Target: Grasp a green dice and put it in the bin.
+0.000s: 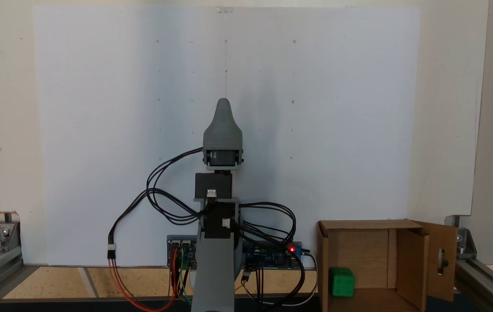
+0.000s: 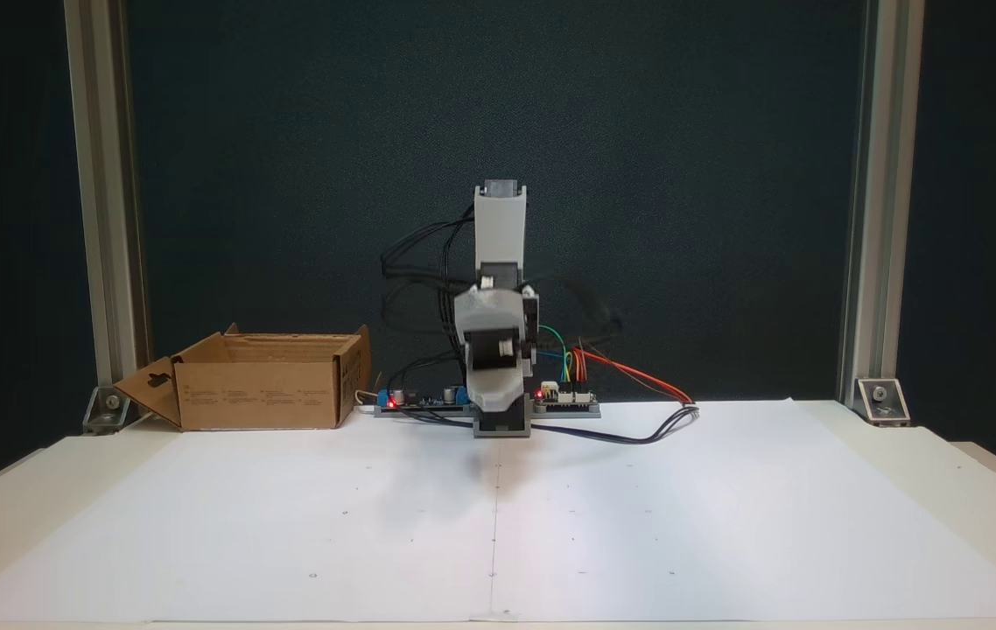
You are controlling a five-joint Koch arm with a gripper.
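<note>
A small hobby robot arm stands at the back of a table covered in white paper, folded up over its own base. In a fixed view from above, the gripper points toward twelve o'clock, and only one grey, tapered jaw shows, so whether the jaws are apart or together cannot be told. In a fixed view from the front, the gripper hangs low and blurred just in front of the base, with nothing visibly held.

The green dice lies inside the bin, near its wall on the side closest to the arm. The bin is an open brown cardboard box, at about four o'clock from the gripper in the view from above. In the front view, the bin sits at nine o'clock from the arm, with its slotted flap folded outward.

By the look of it, the task is already finished, and the arm is at or near rest. No further move toward the dice seems called for; at most, the arm needs to settle into its resting pose.
</note>
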